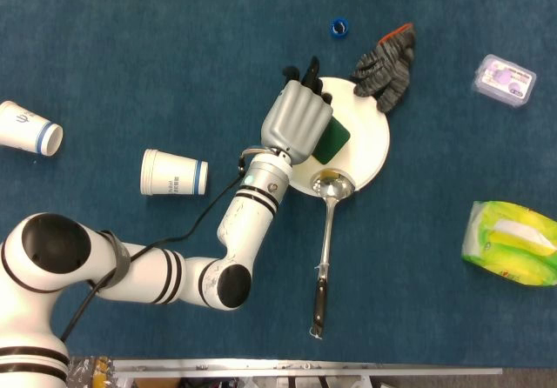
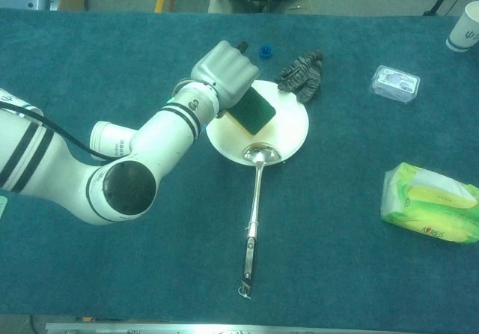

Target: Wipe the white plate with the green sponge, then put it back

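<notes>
We only catch the right part of the green sponge (image 1: 332, 142) from the head view; the left hand (image 1: 298, 124) covers the rest, and its fingertips curl out of sight beneath. We can't tell whether the sponge actually touches the white plate (image 1: 370, 149), whose left side hides under that hand. In the chest view, a paper cup (image 2: 111, 138) peeks out behind the forearm, mostly blocked. Another cup (image 2: 464, 27) is cut by the right edge. The print on the small purple box (image 1: 503, 80) is too small to read. The right hand never shows in either view.
</notes>
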`<state>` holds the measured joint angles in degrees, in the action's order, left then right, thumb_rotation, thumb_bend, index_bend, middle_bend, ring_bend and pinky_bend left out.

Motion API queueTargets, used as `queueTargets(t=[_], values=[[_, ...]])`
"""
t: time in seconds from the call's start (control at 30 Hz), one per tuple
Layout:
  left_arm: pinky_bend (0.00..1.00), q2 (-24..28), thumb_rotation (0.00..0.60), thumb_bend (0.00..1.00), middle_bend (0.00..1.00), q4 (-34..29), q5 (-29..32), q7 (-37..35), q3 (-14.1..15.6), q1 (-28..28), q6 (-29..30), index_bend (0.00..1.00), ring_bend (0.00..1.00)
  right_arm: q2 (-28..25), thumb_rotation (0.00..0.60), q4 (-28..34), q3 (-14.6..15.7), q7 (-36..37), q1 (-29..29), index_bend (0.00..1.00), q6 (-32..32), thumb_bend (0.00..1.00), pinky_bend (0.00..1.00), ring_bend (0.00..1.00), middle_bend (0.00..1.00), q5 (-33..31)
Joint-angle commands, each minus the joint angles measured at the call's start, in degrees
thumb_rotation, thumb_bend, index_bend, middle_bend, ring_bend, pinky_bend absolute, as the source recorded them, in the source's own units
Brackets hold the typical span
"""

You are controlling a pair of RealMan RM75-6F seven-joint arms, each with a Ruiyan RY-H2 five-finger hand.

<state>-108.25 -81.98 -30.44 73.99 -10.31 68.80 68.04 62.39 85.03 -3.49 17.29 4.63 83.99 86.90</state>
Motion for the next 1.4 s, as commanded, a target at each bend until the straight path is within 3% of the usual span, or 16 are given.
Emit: queueTargets(t=[0.03, 0.7, 1.17, 1.4], values=[[0.24, -1.02, 0.600, 0.25, 0.25, 1.97, -0.60, -0.17, 0.46, 0.22, -1.07, 0.41, 0.05, 0.00, 0.600, -0.08, -0.06, 0.03, 0.03, 0.17, -0.12, 0.32, 0.26, 0.12, 0.24, -0.16], [0.24, -7.10, 0.600, 0.25, 0.25, 14.68, -4.95, 3.69, 2.77, 1.76, -5.11, 0.42, 0.05, -0.01, 0.600, -0.87, -0.47, 0.66, -0.08, 0.17, -0.63, 0.32, 0.26, 0.12, 0.24, -1.44], [0.24, -6.78, 0.600, 0.25, 0.25, 20.33, -8.91, 7.54, 3.61, 1.37, -4.80, 0.43, 0.05, -0.09, 0.600, -0.73, -0.52, 0.65, -0.14, 0.17, -0.61, 0.32, 0.26, 0.12, 0.24, -1.39], [0.24, -6.59, 0.600, 0.25, 0.25, 20.27, -8.82, 9.94, 3.60, 0.35, -4.84, 0.43, 0.05, -0.07, 0.600, -0.49, -0.52, 0.42, -0.07, 0.17, -0.62, 0.32, 0.26, 0.12, 0.24, -1.23]])
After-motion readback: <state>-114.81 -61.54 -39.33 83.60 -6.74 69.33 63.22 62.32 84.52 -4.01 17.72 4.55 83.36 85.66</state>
